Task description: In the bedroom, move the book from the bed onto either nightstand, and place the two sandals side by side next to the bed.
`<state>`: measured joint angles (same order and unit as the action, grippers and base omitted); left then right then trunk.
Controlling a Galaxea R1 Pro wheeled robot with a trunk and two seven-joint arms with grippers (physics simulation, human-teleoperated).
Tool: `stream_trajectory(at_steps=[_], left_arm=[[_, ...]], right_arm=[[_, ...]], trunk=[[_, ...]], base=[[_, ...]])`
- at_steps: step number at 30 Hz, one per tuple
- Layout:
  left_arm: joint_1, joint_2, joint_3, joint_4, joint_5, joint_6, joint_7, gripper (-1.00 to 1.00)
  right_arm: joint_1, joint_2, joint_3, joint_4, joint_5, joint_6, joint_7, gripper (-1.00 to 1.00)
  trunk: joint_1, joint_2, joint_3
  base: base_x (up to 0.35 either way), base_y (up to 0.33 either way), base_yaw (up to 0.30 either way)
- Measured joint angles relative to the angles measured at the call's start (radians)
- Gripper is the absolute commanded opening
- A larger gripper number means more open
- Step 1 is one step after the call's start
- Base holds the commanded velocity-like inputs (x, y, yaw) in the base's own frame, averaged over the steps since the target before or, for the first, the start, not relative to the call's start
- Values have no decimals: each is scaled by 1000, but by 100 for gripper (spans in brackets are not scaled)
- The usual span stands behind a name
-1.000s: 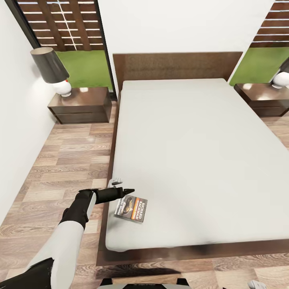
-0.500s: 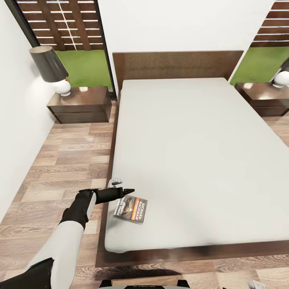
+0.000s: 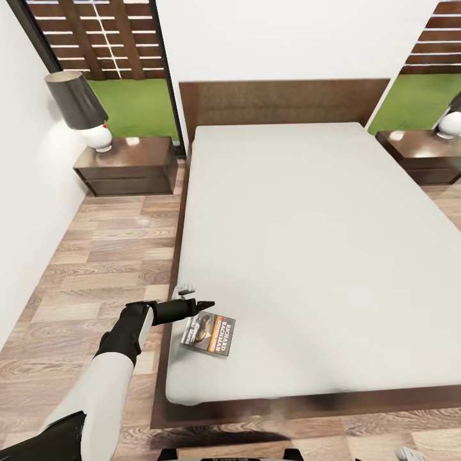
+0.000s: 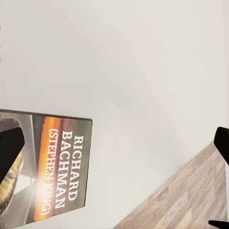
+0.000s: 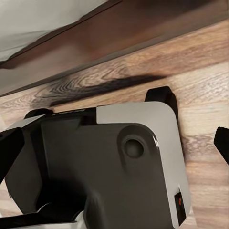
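On the far left, a lamp with a dark shade stood on the left nightstand, which sat against the wall just beside the head of the bed. Nearer in, my left arm reached out over the wood-plank floor toward the bed's left edge, and my left end effector hung above the mattress close to its near-left corner. Its fingers were spread apart, one dark finger pointing across the mattress and another just behind it, pinching nothing. The book lay flat on the mattress right beside that end effector, near the near-left corner, cover up; whether a fingertip touched it I could not tell. In my left wrist view the book showed the white lettering "Richard Bachman" beside an orange band, with grey mattress around it and a strip of floor past the edge. To the right, the mattress ran plain and grey up to the headboard. At the far right stood the second nightstand. My right wrist view looked down on my own base on the floor, the dark bed frame beyond; whether my right end effector was spread or pressed together I could not tell.
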<state>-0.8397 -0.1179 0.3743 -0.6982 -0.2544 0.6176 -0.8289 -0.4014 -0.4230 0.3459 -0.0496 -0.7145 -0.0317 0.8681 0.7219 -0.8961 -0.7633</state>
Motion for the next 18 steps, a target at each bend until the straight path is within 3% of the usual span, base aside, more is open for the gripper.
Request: stream_trajectory(at_steps=[18], left_arm=[[0,0,0,0,0,0,0,100]], right_arm=[[0,0,0,0,0,0,1,100]], trunk=[[65,-119,-53]], base=[[0,0,0]])
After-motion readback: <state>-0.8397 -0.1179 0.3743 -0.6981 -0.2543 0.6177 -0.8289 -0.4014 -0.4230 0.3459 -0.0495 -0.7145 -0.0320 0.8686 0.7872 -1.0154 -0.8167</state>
